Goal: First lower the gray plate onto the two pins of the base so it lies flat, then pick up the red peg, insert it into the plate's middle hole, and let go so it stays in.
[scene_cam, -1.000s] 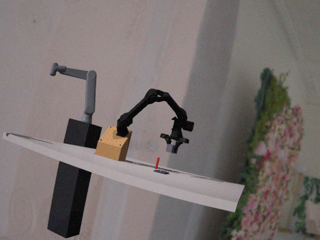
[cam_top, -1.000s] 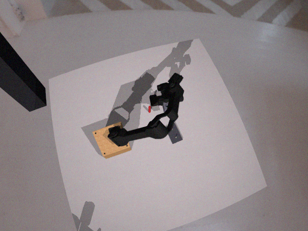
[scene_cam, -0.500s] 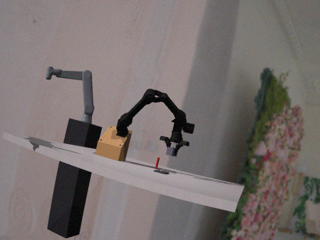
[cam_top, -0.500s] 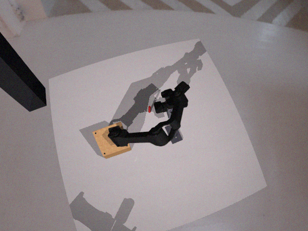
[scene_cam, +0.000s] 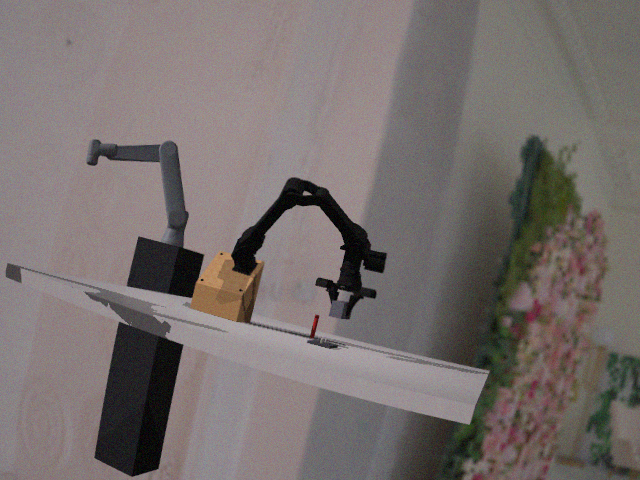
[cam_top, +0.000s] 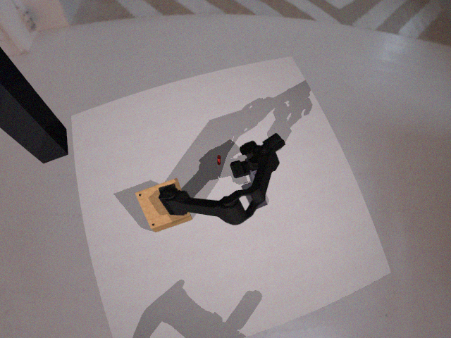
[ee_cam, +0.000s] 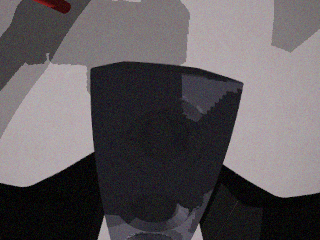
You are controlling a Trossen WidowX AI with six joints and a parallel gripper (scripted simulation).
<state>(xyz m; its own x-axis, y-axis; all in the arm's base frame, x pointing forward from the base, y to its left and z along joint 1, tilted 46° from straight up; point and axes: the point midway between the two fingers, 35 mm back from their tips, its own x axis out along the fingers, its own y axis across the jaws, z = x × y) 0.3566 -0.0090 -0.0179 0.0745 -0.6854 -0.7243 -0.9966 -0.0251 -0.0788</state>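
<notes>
The gray plate is between my fingers, lifted above the table; part of it also shows in the top view. My gripper is shut on it. In the wrist view the plate's near face is in dark shadow and its holes show only faintly. The red peg stands upright on the table, left of the plate in the top and exterior views. The flat gray base is mostly hidden under the arm in the top view. Its pins cannot be made out clearly.
The wooden block carries the arm's foot, left of the peg. A dark pillar stands beyond the table, with a gray arm on top in the exterior view.
</notes>
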